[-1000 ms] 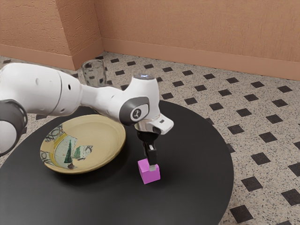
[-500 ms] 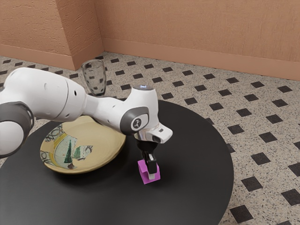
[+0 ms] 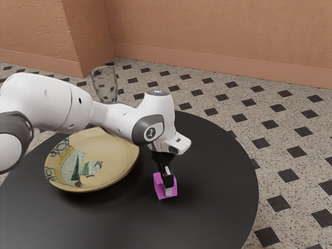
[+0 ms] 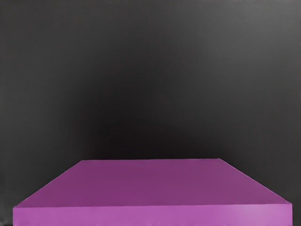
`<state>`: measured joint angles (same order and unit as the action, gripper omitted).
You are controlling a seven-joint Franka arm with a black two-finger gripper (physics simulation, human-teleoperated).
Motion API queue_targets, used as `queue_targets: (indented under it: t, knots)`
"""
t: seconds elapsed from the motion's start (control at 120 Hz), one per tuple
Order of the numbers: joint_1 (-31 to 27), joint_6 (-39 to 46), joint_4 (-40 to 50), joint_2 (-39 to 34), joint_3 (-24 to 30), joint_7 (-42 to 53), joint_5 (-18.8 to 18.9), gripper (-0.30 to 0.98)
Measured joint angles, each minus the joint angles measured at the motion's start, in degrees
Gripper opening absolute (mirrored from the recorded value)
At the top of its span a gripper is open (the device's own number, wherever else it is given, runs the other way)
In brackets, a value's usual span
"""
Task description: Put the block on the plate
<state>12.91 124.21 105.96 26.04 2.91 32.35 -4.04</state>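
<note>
Fingers: pinching the block in the lower middle of the exterior view; the near one is black above with a pale, squared tip lying against the block's side, the far one hidden behind it.
Block: a magenta cube, smooth and matte, crisp at the edges; between the fingers, off the plate, near its rim on the exterior view's right. The wrist view gives its flat face and a lighter strip of side, meeting at a straight edge.
Plate: left of centre, round and shallow with a raised rim; glossy cream-yellow, painted with dark green trees, a yellow band and dark looping lines.
Desk: round, black, smooth, with a soft sheen.
Arm: rounded white shells, dark grey joint covers, entering at the left edge.
Glass: clear, tapering downward, upper left, beyond the arm.
Floor: speckled, stone-like, set with dark diamonds.
Wall: salmon-orange, rougher in texture at the upper left, with a plain skirting.
</note>
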Motion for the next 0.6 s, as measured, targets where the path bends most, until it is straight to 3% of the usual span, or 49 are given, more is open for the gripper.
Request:
queue_targets:
  t: [0.167, 0.417, 0.6]
  knots:
    - [0.19, -1.01, -0.98, -4.19, -0.28, -0.35, 0.43, 0.35]
    - [0.39, -9.95, -11.38, -8.51, -1.90, -0.70, 2.09, 0.34]
    - [0.07, -13.81, -12.11, -9.37, -8.18, -0.02, 2.49, 0.34]
